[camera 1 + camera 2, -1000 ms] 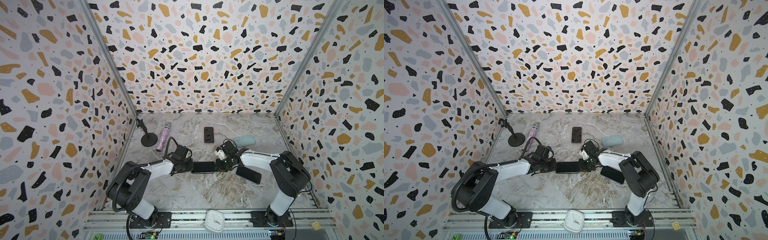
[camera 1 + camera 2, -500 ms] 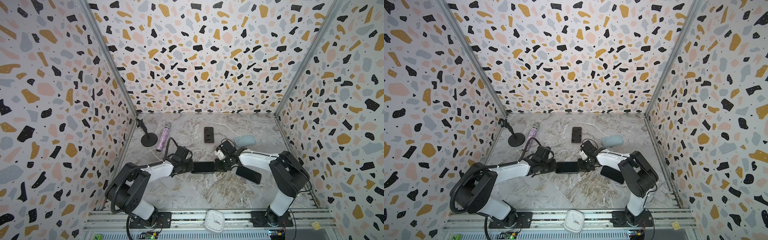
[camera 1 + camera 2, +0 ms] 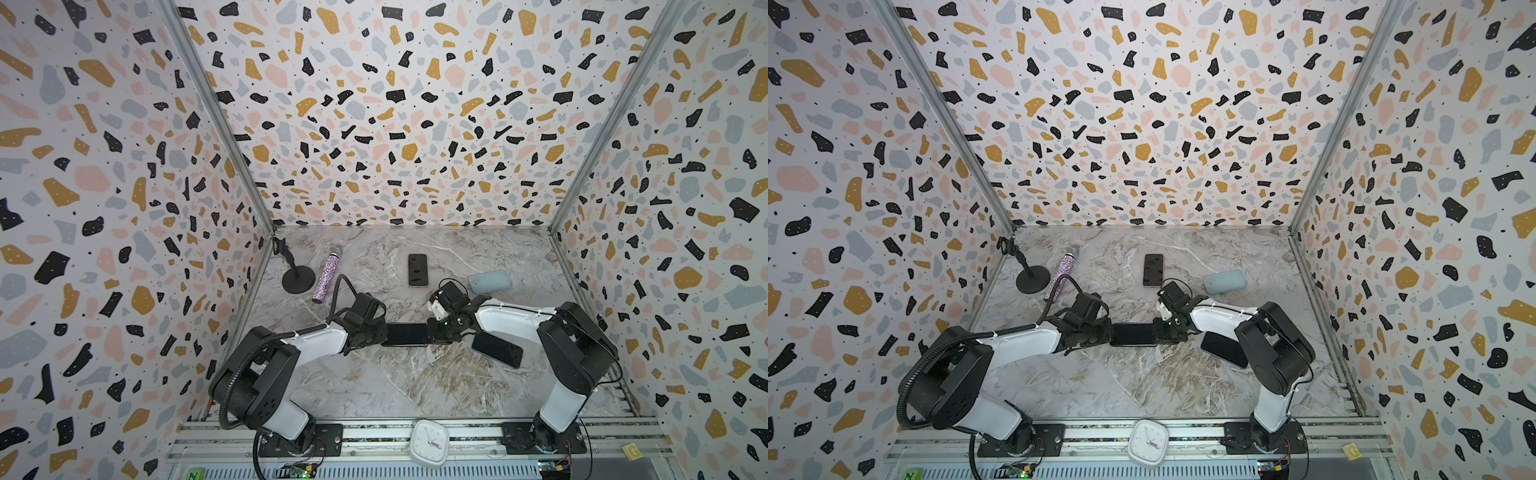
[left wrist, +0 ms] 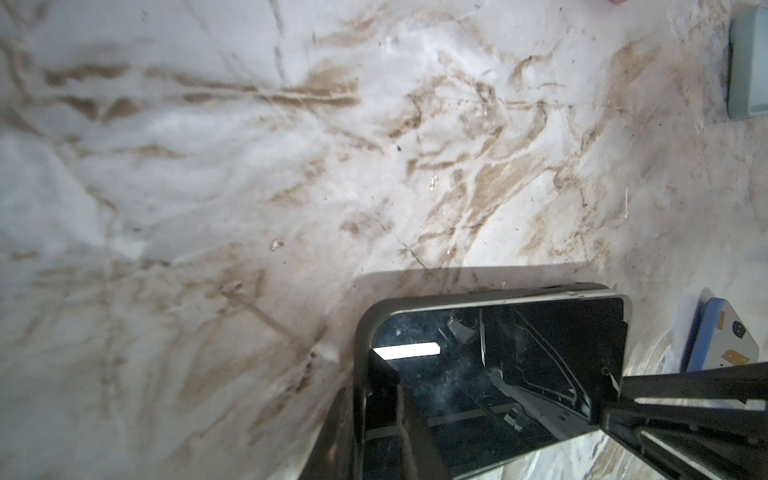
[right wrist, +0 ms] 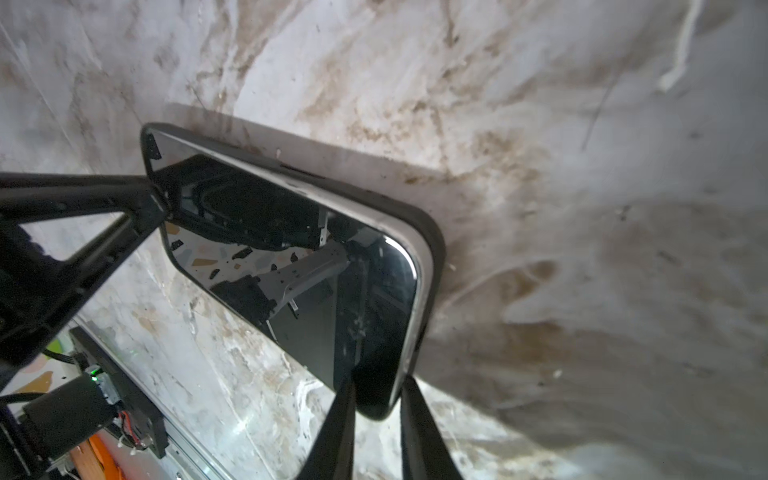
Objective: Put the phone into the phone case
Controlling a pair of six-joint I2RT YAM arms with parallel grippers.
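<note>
A black phone (image 3: 405, 334) (image 3: 1133, 334) lies crosswise at the middle of the marble table, between my two grippers. A dark phone case rim (image 4: 360, 332) (image 5: 430, 249) runs round its glass screen (image 4: 498, 365) (image 5: 291, 249). My left gripper (image 3: 376, 334) (image 3: 1106, 334) (image 4: 365, 399) is shut on the phone's left end, one finger over the screen and one under the case. My right gripper (image 3: 436, 332) (image 3: 1160, 332) (image 5: 378, 386) pinches the right end, a finger (image 5: 336, 428) on each face. I cannot tell whether the phone rests on the table.
At the back lie a pink-edged phone (image 3: 417, 270), a pale blue case (image 3: 489, 281), a glittery microphone (image 3: 326, 274) and a black microphone stand (image 3: 297, 279). A second black slab (image 3: 496, 350) lies under the right arm. A white clock (image 3: 430, 442) sits on the front rail.
Both grippers stay at the two ends of the phone. The right wrist has shifted only very slightly.
</note>
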